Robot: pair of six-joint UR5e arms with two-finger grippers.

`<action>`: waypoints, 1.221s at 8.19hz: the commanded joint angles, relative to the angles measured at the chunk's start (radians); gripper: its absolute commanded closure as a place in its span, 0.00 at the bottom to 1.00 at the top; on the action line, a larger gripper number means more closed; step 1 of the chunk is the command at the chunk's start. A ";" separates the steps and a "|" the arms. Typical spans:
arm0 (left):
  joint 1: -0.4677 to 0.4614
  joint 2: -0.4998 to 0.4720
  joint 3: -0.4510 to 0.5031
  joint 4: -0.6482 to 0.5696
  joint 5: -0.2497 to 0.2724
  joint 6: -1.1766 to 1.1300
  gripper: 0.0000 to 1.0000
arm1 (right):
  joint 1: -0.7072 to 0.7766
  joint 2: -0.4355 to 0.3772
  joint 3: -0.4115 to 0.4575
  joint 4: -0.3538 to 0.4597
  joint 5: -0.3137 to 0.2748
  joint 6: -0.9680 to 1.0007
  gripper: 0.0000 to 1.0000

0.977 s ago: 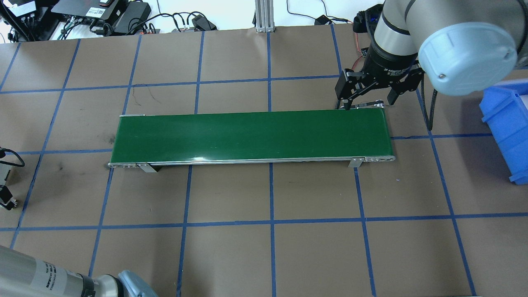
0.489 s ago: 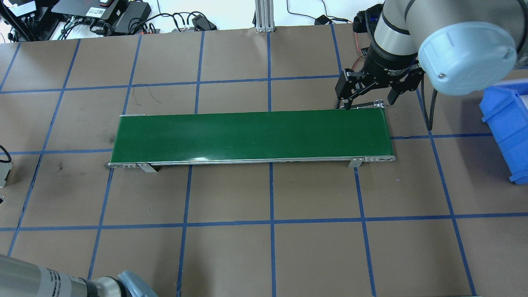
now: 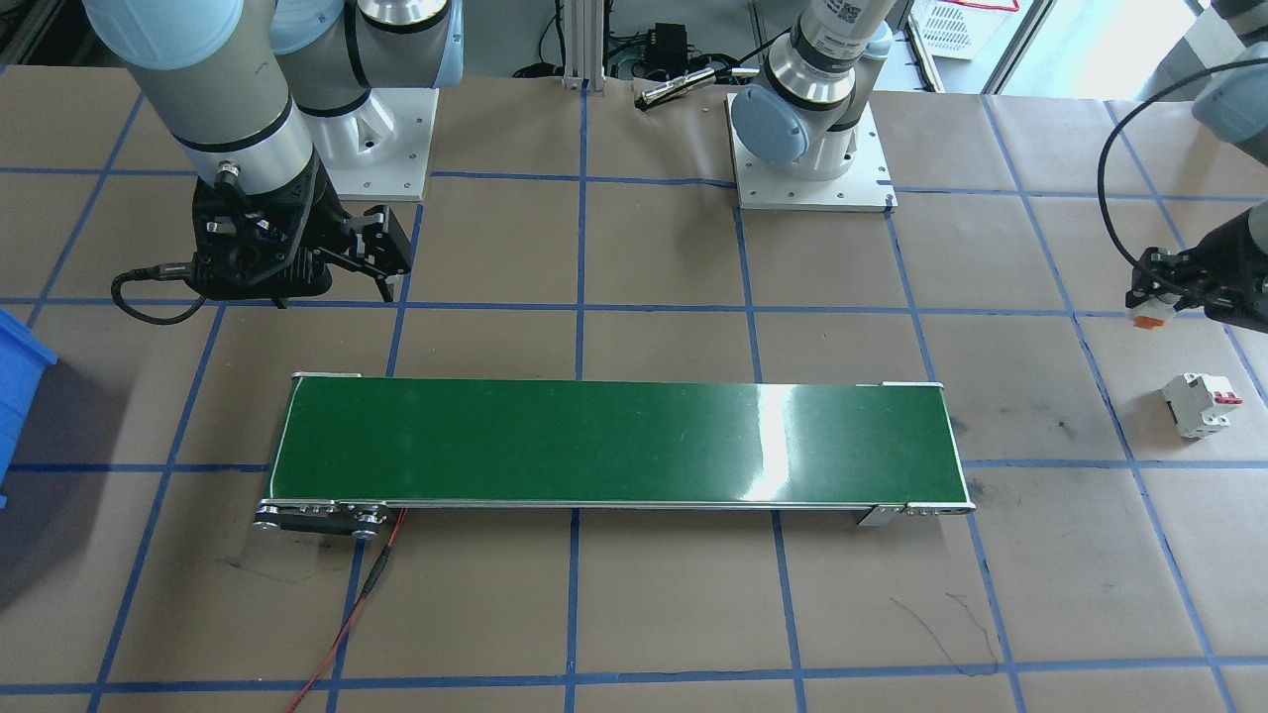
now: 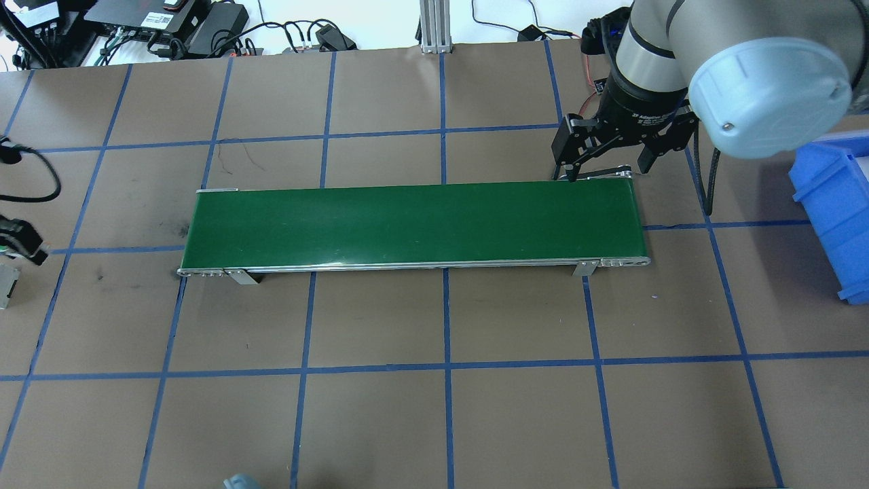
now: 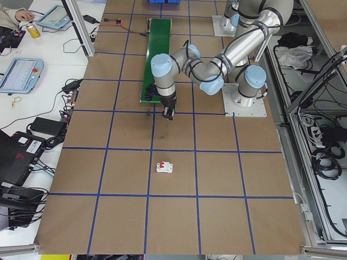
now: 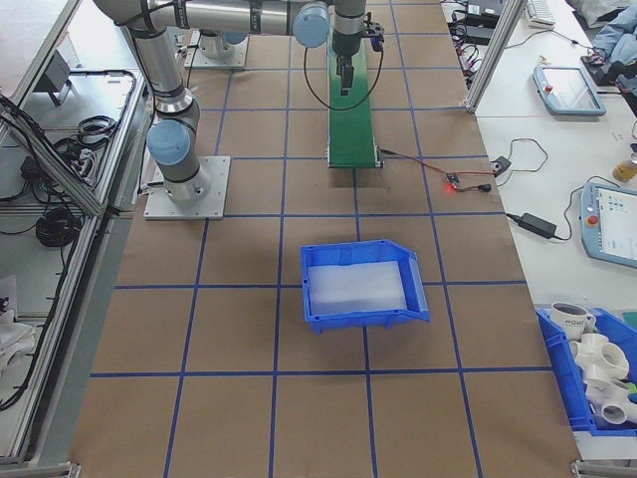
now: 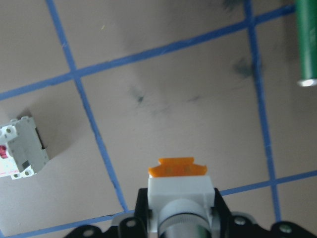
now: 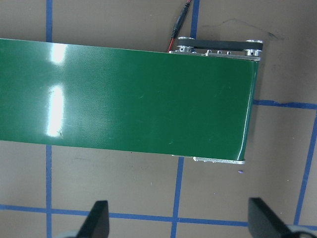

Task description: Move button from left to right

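Aloft, left gripper (image 3: 1161, 294) clamps button (image 7: 177, 184), right gripper (image 4: 606, 159) spread.

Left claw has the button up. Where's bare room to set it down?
The green conveyor belt is bare end to end. The left claw holds the button off its left end, near the circuit breaker. The right claw crowds the belt's far corner at the right end.

Open brown table (image 3: 674, 614) around the green conveyor (image 3: 614, 441); circuit breaker (image 3: 1201, 404) off its left end
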 commanded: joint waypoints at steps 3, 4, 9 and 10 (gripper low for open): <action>-0.308 -0.041 0.000 0.027 -0.208 -0.548 1.00 | 0.000 0.000 0.000 0.000 0.000 0.000 0.00; -0.313 -0.086 -0.002 0.095 -0.227 -0.592 1.00 | 0.000 0.000 0.000 0.000 0.000 0.000 0.00; -0.331 -0.212 0.000 0.202 -0.216 -0.622 1.00 | 0.000 0.000 0.000 0.002 0.000 0.000 0.00; -0.331 -0.213 -0.005 0.193 -0.215 -0.622 0.91 | 0.000 0.000 0.000 0.002 0.000 0.000 0.00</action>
